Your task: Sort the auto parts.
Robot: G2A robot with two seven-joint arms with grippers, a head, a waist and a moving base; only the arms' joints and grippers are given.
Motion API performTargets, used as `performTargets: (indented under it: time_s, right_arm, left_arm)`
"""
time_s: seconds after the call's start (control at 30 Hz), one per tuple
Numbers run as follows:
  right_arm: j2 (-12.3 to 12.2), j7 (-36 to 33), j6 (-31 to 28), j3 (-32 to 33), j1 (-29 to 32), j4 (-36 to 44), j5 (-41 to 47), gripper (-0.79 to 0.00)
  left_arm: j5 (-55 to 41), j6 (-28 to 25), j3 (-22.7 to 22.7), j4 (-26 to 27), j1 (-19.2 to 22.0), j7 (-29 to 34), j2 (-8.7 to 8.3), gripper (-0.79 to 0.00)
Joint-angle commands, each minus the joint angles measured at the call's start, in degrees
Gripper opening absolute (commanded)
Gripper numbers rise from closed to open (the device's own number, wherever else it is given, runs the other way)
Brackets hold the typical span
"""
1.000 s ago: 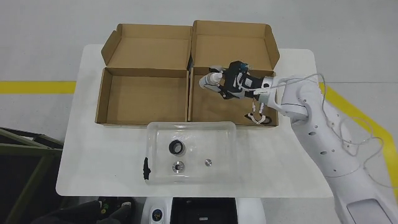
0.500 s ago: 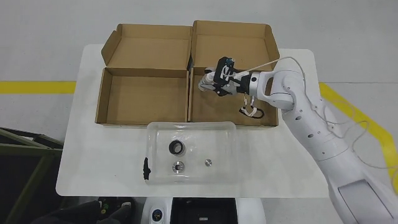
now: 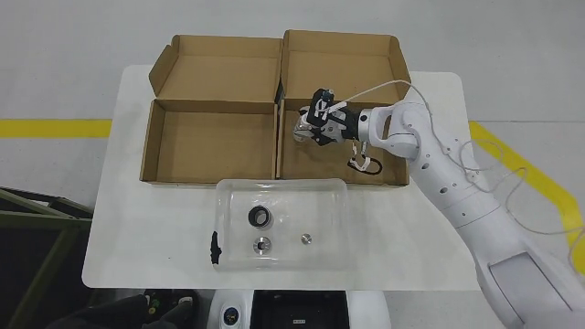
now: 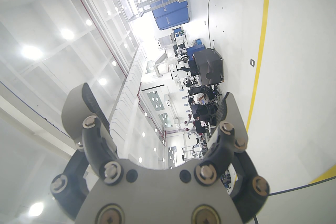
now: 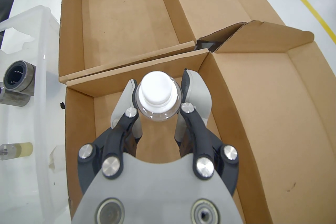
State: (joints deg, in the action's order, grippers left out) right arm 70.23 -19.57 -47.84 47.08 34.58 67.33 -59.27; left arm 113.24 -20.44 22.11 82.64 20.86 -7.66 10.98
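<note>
One white-capped bottle (image 5: 157,95) sat clamped in the right claw (image 5: 158,101), apparently upright with its cap toward the wrist, above the cardboard box (image 3: 306,160) at the top view's centre.

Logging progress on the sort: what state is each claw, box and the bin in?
Right claw: shut on the white-capped bottle.
Left claw: open, holding nothing.
Left box: lid open.
Right box: lid open.
Clear bin: uncovered, three parts inside.
</note>
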Motion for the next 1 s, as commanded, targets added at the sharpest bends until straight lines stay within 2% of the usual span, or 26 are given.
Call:
performTargets:
  time_s: [0.0,0.1,0.2,0.27,0.37,0.4,0.6,0.83,0.9,0.97]
  right_arm:
    - [0.2,0.0,0.1,-0.4,-0.3,-0.5,0.0,-0.785]
    - [0.7,-0.2,0.2,-1.3,-0.8,-1.4,0.0,-0.699]
    - [1.0,-0.3,-0.2,-2.0,-1.4,-2.5,-0.2,-0.696]
    - [1.3,-0.2,-0.4,-2.5,-1.6,-3.4,-0.2,-0.653]
    - [1.7,0.1,-0.5,-3.1,-2.0,-4.5,-0.4,-0.486]
    - [1.8,0.2,-0.5,-3.2,-2.1,-4.8,-0.5,-0.453]
    - [1.8,1.5,-1.0,-2.8,-2.3,-4.9,-1.3,-0.32]
    - [0.3,1.5,-2.6,1.2,-1.2,0.7,-2.9,-0.299]
    - [-0.4,0.8,-3.3,2.9,-0.5,3.2,-3.0,-0.348]
    - [-1.1,-0.3,-4.0,4.6,0.5,6.4,-3.0,-0.348]
  left_arm:
    - [0.0,0.0,0.0,0.0,0.0,0.0,0.0,0.0]
    - [0.0,0.0,0.0,0.0,0.0,0.0,0.0,0.0]
    - [0.0,0.0,0.0,0.0,0.0,0.0,0.0,0.0]
    - [0.0,0.0,0.0,0.0,0.0,0.0,0.0,0.0]
    - [0.0,0.0,0.0,0.0,0.0,0.0,0.0,0.0]
    - [0.0,0.0,0.0,0.0,0.0,0.0,0.0,0.0]
    - [0.0,0.0,0.0,0.0,0.0,0.0,0.0,0.0]
    - [0.0,0.0,0.0,0.0,0.0,0.0,0.0,0.0]
    - [0.0,0.0,0.0,0.0,0.0,0.0,0.0,0.0]
    - [0.0,0.0,0.0,0.0,0.0,0.0,0.0,0.0]
